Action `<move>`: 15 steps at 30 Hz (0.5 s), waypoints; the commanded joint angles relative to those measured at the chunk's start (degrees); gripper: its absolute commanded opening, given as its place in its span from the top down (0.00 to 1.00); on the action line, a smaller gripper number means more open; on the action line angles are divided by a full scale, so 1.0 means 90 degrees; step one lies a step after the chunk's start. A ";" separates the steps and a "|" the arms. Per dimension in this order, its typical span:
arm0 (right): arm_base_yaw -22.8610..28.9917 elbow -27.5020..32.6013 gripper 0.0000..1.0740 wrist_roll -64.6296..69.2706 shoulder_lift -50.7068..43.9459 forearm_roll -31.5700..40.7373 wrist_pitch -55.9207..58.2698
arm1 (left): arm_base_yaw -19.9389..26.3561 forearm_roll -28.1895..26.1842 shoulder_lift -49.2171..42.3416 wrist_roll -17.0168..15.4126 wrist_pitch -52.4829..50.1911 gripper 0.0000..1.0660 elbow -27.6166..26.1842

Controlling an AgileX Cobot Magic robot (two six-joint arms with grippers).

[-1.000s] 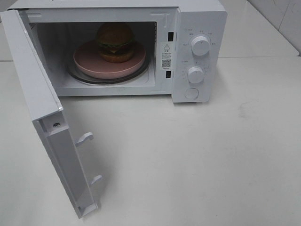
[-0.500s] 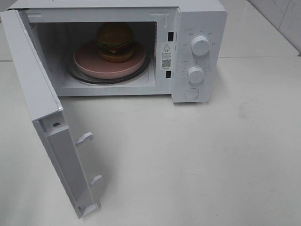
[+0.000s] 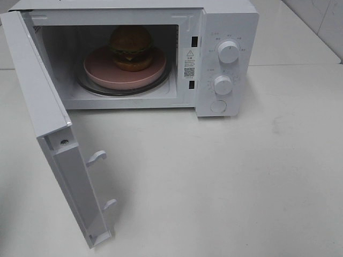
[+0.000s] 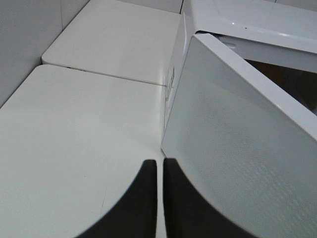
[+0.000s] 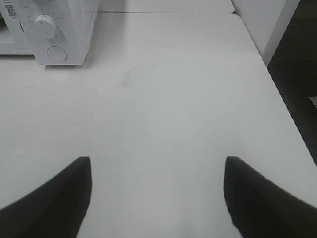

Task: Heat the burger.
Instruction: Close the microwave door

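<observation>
One microwave [image 3: 225,32] is showing, with one door [image 3: 37,96]. Inside it, one burger [image 3: 131,47], one pink plate [image 3: 99,69] and one glass turntable [image 3: 123,91] are sitting. Two knobs are showing on the microwave's front, an upper knob [image 3: 229,52] and a lower knob [image 3: 222,84], plus one round button [image 3: 218,106]. Two latch hooks are sticking out of the door, an upper hook [image 3: 97,156] and a lower hook [image 3: 110,203]. Two grippers are appearing: the left gripper [image 4: 159,163] and the right gripper [image 5: 157,159].
</observation>
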 commanded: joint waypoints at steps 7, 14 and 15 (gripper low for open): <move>-0.0032 0.0006 0.34 -0.0038 -0.0172 0.0019 -0.0032 | 0.0019 0.0000 0.1350 0.0407 -0.1713 1.00 0.0121; -0.0032 0.0006 0.34 -0.0038 -0.0172 0.0019 -0.0032 | -0.0286 0.0000 0.2317 0.0751 -0.3661 1.00 0.0713; -0.0032 0.0006 0.34 -0.0038 -0.0172 0.0019 -0.0032 | -0.0286 0.0000 0.2317 0.0751 -0.3661 1.00 0.0713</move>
